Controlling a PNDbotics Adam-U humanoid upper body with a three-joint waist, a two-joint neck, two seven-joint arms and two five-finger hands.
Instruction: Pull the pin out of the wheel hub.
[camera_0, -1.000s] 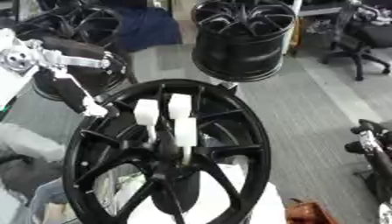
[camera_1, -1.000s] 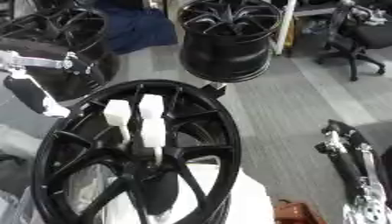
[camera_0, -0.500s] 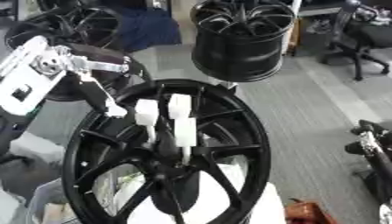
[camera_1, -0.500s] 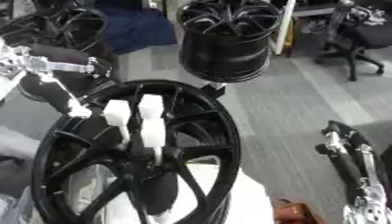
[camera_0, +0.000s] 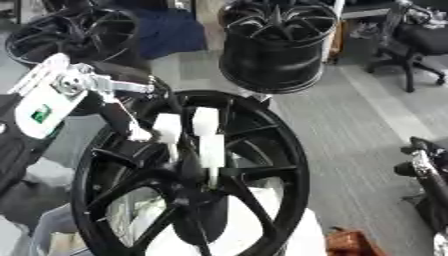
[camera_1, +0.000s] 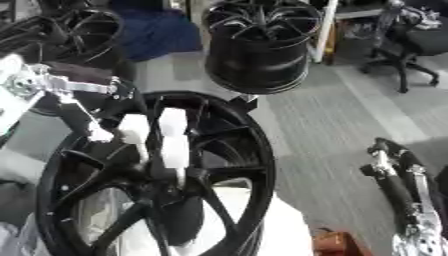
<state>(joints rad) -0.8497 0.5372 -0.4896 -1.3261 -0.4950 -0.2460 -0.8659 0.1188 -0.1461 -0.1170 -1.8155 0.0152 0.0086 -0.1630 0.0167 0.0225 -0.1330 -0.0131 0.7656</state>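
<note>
Three white block-shaped pieces stood upright near the wheel hub (camera_0: 197, 185) while the left hand (camera_0: 131, 127), fingers straight and apart, sat beside them; a glancing touch might knock one askew.

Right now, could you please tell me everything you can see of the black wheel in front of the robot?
The black wheel is a glossy spoked rim, metal by its look, lying nearly flat and close to the camera. Thin spokes run from its dark hub to the round rim. White block-shaped pieces sit against its upper spokes. The left hand reaches in by its upper left rim.
</note>
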